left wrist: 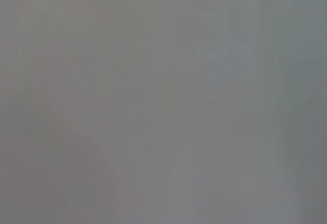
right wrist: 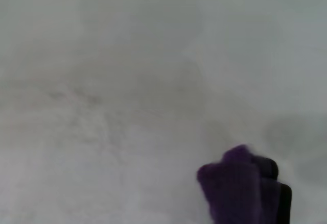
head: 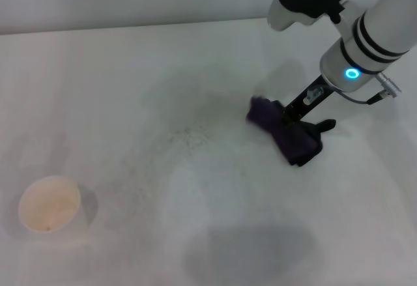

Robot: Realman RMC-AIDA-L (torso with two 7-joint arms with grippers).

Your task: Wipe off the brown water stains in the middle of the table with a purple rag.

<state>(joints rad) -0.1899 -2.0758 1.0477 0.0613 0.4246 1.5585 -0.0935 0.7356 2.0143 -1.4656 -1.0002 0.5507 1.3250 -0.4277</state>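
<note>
The purple rag (head: 294, 140) lies bunched on the white table (head: 117, 71), right of the middle. My right gripper (head: 290, 120) comes down on it from the upper right, shut on the rag, with its dark fingers buried in the cloth. In the right wrist view the purple rag (right wrist: 239, 187) sits low against the table (right wrist: 127, 81). No brown water stains show in any view; only faint grey speckles (head: 186, 136) mark the table left of the rag. My left gripper is out of view, and its wrist view is blank grey.
A white paper cup (head: 50, 203) stands near the front left of the table. The far table edge (head: 130, 27) runs along the top of the head view.
</note>
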